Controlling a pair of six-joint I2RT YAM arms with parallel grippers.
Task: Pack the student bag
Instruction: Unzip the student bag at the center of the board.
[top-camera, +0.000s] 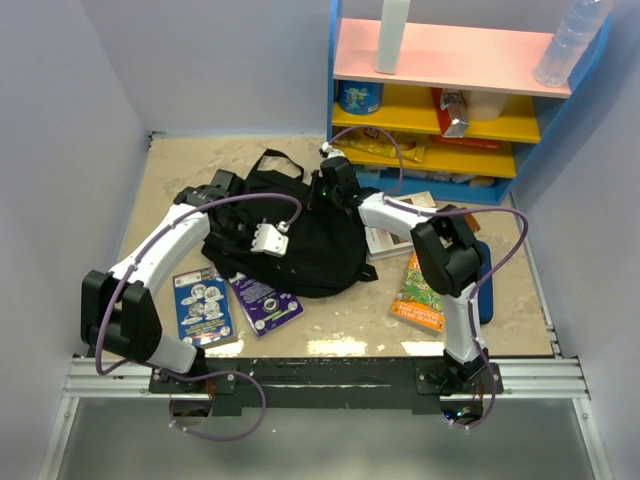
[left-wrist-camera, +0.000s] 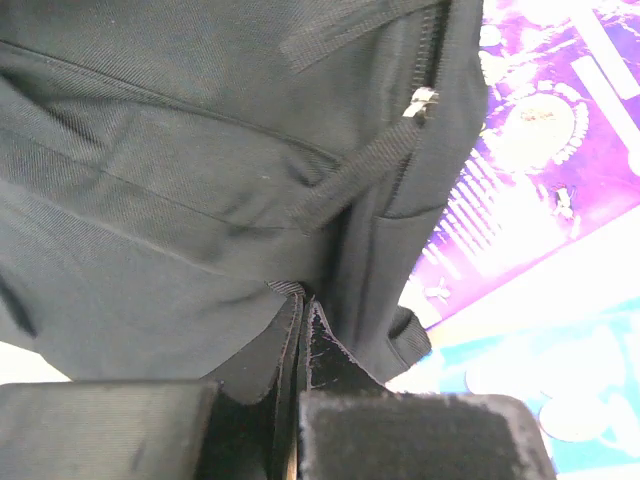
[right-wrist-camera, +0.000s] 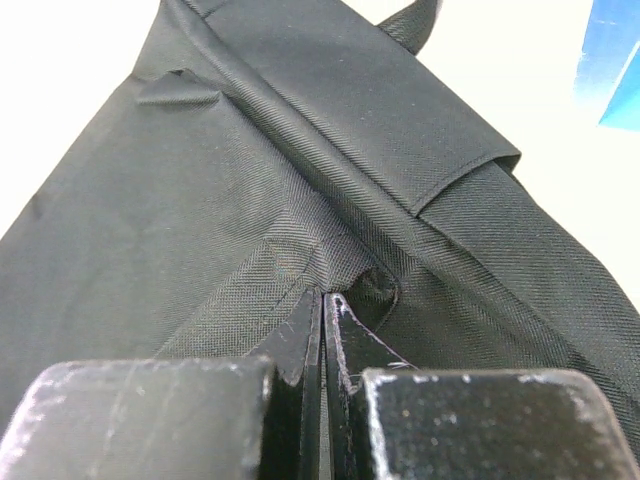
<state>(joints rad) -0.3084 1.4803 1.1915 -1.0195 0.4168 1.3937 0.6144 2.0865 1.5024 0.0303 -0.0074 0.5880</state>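
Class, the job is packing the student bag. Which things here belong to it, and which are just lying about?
Job: student bag, pinched by left gripper and right gripper; probably for packing: blue book, purple book, orange book, pencil case.
Lying about: blue tin, plastic bottle and snack packets on the shelf.
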